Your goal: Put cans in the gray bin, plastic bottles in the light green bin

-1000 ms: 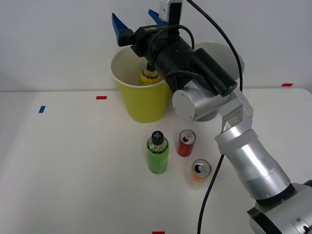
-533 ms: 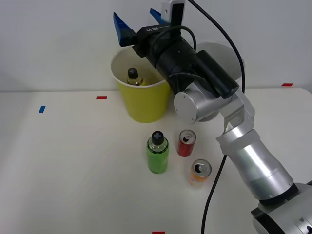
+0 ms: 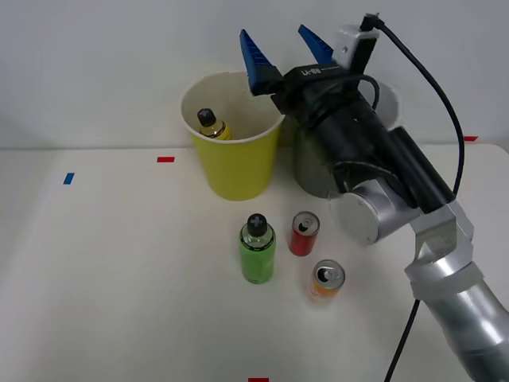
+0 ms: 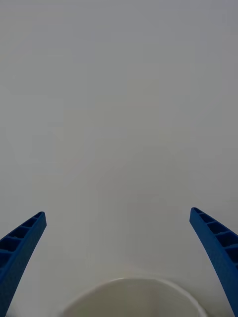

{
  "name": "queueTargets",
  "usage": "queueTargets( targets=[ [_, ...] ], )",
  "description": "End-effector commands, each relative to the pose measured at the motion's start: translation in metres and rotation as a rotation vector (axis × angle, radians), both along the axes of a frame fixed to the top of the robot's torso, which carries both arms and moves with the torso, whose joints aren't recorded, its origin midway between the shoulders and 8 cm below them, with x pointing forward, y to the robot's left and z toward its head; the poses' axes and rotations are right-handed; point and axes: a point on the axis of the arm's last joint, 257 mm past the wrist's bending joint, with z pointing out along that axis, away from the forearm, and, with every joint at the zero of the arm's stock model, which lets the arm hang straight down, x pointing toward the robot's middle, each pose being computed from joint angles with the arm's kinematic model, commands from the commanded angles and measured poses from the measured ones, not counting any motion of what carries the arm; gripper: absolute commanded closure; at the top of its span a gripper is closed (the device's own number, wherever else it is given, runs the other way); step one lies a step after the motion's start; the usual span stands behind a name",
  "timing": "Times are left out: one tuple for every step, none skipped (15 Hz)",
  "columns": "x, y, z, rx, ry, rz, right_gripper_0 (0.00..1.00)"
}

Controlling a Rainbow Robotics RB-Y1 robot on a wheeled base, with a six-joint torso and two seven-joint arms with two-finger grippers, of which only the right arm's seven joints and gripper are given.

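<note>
My right gripper [image 3: 274, 36] is open and empty, raised above the gap between the two bins, with its blue fingers [image 4: 22, 242] spread wide. The light green bin [image 3: 235, 163] stands at the back of the table with a yellow plastic bottle [image 3: 211, 125] leaning inside it. My arm covers most of the gray bin [image 3: 308, 171] just to its right. In front of the bins stand a green plastic bottle [image 3: 258, 249], a red can [image 3: 303, 233] and an orange-and-white can [image 3: 325, 282], all upright. The right wrist view catches a white bin rim [image 4: 134, 286]; which bin it belongs to is unclear.
The white table [image 3: 119, 263] carries small tape marks: red [image 3: 165, 159], blue [image 3: 68, 178] and another red [image 3: 468, 138]. A plain wall rises behind the bins. My forearm [image 3: 445, 270] reaches over the table's right side.
The yellow bottle dropped from under my open gripper and settled leaning inside the light green bin. My gripper then swung right, from over that bin toward the gray one.
</note>
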Motion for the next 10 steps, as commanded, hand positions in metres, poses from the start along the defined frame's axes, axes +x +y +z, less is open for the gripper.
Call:
queueTargets(
  targets=[
    [-0.022,-0.040,-0.014,0.009,0.015,-0.037,0.00],
    [-0.033,-0.057,-0.025,-0.006,0.024,-0.061,0.00],
    [-0.041,-0.069,-0.036,-0.012,0.038,-0.082,0.00],
    [-0.052,-0.083,-0.050,-0.015,0.059,-0.107,0.00],
    [-0.060,-0.092,-0.059,-0.013,0.075,-0.126,0.00],
    [-0.067,-0.101,-0.067,-0.004,0.085,-0.146,0.00],
    [-0.075,-0.114,-0.079,0.011,0.093,-0.182,0.00],
    [-0.081,-0.121,-0.087,0.023,0.095,-0.206,0.00],
    [-0.085,-0.126,-0.094,0.027,0.097,-0.229,0.00],
    [-0.090,-0.137,-0.105,0.030,0.107,-0.267,0.00]
  ],
)
